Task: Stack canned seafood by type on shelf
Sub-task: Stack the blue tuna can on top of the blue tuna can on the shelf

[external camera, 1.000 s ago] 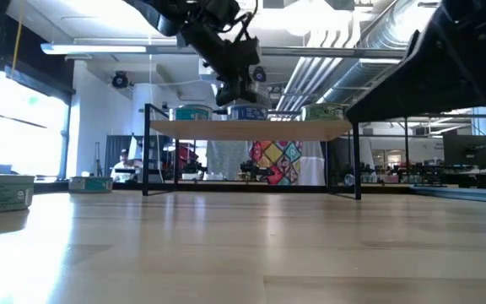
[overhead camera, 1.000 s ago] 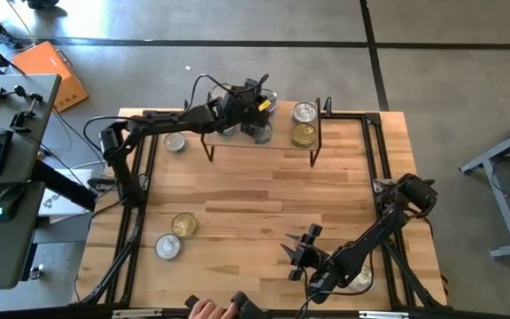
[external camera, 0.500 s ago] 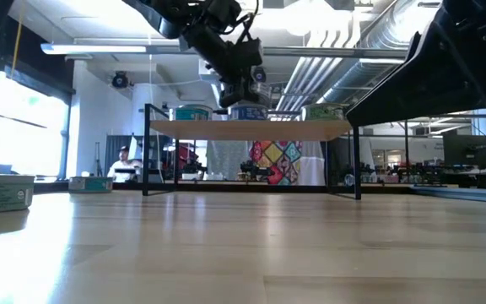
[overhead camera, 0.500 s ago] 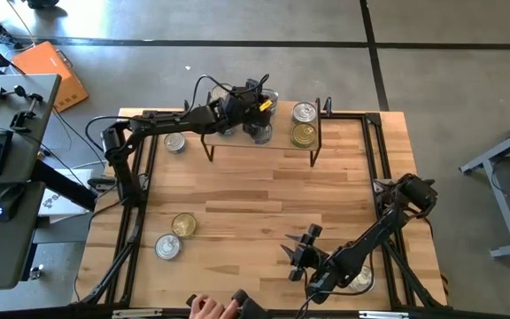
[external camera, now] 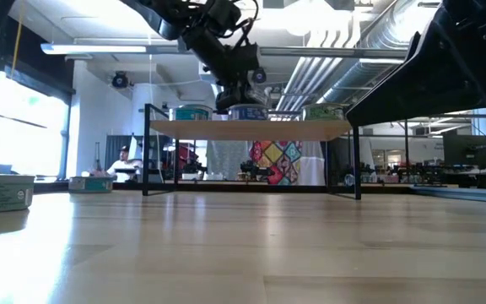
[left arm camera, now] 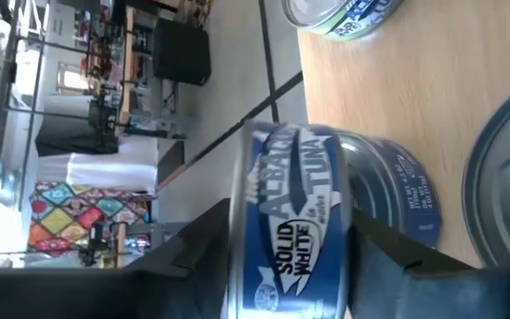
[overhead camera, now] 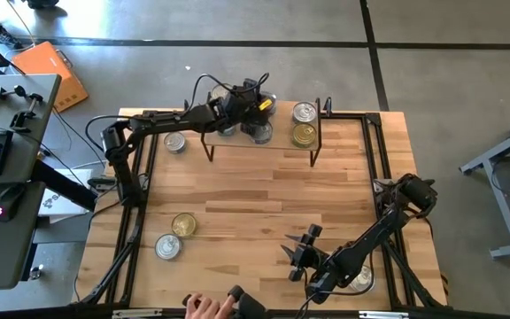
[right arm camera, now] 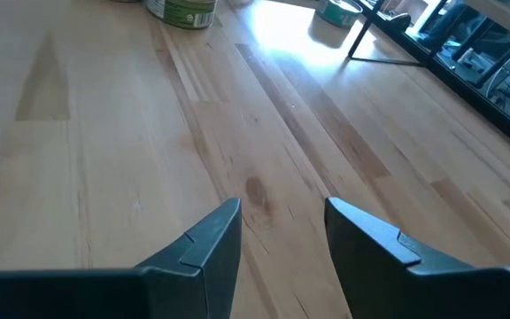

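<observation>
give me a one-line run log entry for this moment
left pincer: at shelf, fingers around blue tuna can | right pincer: open, empty, above table | stage: placing

One camera looks straight down, one level from tabletop height; both share the shelf (overhead camera: 259,133).

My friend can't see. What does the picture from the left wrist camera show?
A blue-labelled tuna can sits between the left gripper's two dark fingers over another blue can on the light-wood shelf. More cans sit around it, one green-labelled. The room behind is blurry.
</observation>
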